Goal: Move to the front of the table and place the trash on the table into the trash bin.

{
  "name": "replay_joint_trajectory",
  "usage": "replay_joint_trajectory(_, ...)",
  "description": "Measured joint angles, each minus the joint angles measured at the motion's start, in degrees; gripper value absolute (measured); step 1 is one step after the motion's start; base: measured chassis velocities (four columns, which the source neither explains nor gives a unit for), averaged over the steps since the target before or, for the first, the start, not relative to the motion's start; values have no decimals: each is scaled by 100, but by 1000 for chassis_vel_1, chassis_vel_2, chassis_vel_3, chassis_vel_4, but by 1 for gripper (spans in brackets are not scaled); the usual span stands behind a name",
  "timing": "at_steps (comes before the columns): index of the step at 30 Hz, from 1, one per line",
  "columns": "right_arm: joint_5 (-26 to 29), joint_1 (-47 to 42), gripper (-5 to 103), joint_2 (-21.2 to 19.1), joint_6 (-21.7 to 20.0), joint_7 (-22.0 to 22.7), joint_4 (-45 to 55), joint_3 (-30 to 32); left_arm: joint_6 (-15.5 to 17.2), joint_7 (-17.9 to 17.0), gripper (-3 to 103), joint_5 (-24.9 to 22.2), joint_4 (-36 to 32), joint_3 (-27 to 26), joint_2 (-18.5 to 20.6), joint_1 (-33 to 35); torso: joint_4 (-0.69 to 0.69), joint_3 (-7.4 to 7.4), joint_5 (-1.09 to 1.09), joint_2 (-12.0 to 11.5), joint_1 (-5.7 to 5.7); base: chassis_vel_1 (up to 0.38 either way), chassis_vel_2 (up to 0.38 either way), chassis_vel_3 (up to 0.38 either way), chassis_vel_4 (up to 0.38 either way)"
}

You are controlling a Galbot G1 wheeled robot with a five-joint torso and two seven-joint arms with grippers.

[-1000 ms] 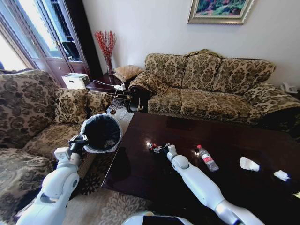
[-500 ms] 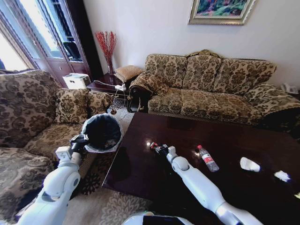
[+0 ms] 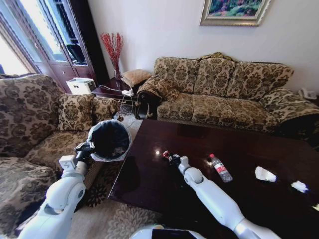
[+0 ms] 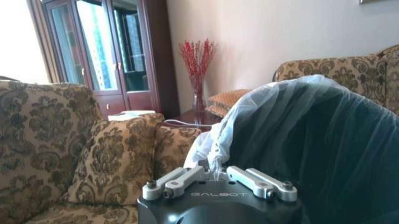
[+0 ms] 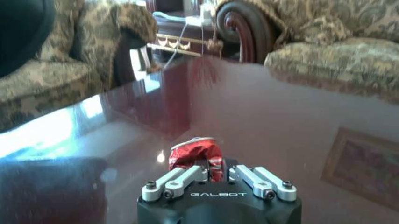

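Your right gripper, near the middle of the head view, had its fingers pinched shut on a crumpled red can, held just above the table; in the right wrist view the red can sat between the jaws at lower centre. Your left gripper, at centre left, was clamped on the bag-lined rim of the trash bin, holding it tilted toward the table's left edge, its dark mouth facing the camera. Judged from this, you were early in the job: one piece in hand, not yet over the bin. Left on the table to the right were a clear bottle with a red cap, a white paper wad, and a second wad near the right edge
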Motion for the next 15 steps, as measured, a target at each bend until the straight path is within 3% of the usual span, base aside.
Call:
replay_joint_trajectory(11,101,-86,9,-364,71,225,1124,328,0,-7,1,17,-56,90,-1,54,2,-1,0,0,0,0,0,0,0)
replay_joint_trajectory(15,469,101,9,-748,29,429,2266,519,-174,216,1,12,-55,268,106,94,3,-2,1,0,-1,0,0,0,0)
